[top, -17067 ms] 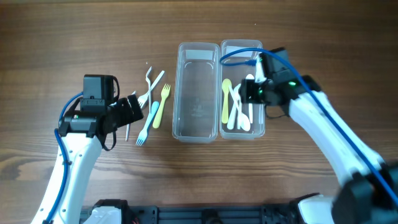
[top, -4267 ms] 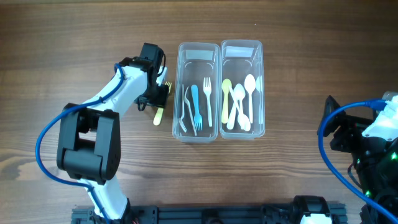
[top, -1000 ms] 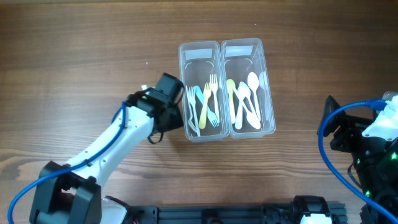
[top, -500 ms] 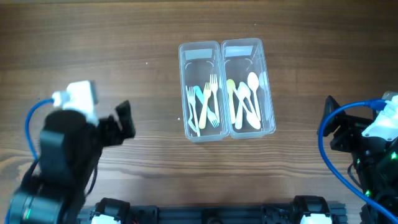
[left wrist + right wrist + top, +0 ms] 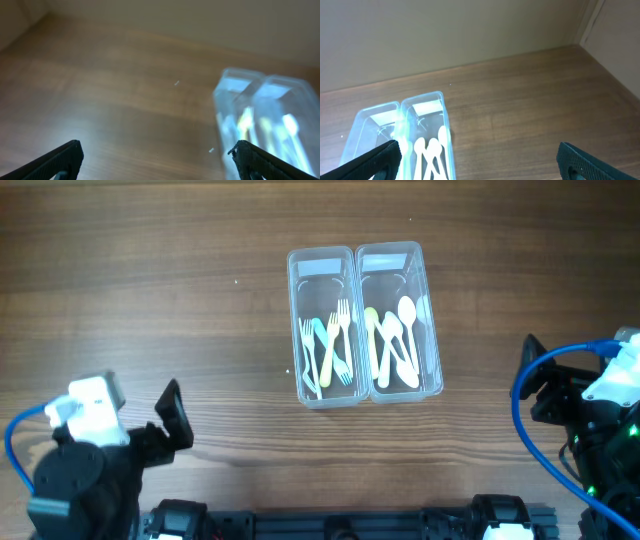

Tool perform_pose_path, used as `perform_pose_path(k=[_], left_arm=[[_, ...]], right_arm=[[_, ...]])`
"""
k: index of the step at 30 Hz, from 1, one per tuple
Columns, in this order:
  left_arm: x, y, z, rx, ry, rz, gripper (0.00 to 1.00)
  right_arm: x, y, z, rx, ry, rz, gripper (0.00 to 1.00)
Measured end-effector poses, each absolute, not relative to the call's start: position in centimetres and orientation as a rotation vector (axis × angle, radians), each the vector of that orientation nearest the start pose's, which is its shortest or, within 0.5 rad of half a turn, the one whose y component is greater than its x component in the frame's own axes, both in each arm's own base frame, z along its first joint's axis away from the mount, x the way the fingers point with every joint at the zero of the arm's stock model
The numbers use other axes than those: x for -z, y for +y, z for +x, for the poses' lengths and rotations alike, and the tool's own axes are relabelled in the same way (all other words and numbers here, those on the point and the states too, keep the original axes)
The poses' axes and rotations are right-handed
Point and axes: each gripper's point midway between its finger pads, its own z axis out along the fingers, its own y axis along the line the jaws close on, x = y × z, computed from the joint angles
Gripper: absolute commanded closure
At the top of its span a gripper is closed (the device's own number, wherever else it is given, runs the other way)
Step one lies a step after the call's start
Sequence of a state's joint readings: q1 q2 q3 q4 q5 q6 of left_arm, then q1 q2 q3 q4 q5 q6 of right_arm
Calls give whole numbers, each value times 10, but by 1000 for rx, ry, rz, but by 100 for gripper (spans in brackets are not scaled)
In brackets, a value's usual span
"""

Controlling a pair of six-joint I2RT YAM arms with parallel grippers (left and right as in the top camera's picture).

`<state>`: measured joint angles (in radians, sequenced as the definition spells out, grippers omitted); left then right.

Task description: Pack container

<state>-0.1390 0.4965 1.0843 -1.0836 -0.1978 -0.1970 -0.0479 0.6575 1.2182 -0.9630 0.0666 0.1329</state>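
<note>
Two clear plastic containers stand side by side mid-table. The left container (image 5: 297,330) holds several forks (image 5: 330,352), white, blue and yellow. The right container (image 5: 432,320) holds several spoons (image 5: 392,345), white and yellow. Both show blurred in the left wrist view (image 5: 260,120) but sharp in the right wrist view (image 5: 402,130). My left gripper (image 5: 157,160) is open and empty, pulled back to the front left edge (image 5: 172,420). My right gripper (image 5: 477,160) is open and empty, pulled back at the front right (image 5: 535,385).
The wooden table (image 5: 150,300) is bare around the containers. A pale wall (image 5: 445,30) runs behind the table's far edge. Blue cables loop on both arms at the front corners.
My left arm has drawn back from the fork container to the front left corner. The containers sit shifted and slightly turned from their earlier place. The right arm has risen and drawn back to the front right.
</note>
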Motion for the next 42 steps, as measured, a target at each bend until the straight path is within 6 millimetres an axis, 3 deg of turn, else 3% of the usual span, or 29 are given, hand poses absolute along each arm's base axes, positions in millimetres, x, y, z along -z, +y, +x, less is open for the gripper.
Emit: perform_pose_path(k=[3,8,15,29,42], left_arm=[[-282,16,178,-4,1959,-216,0],[-189,4,203,51,1944,-180,0],[-141,0,211,72,1931,-167,0],[-113,13,212,26,1983,-230,0],[-113,13,212,26,1982,-230,0]], right_arm=[[-360,-22,212,11,1960,221,0],[-359,-22,211,10,1962,221,0],[-359,-22,211,10,1962,221,0],[-359,-22,211,10,1962,221,0],[-359,-22,211,10,1962,221,0]])
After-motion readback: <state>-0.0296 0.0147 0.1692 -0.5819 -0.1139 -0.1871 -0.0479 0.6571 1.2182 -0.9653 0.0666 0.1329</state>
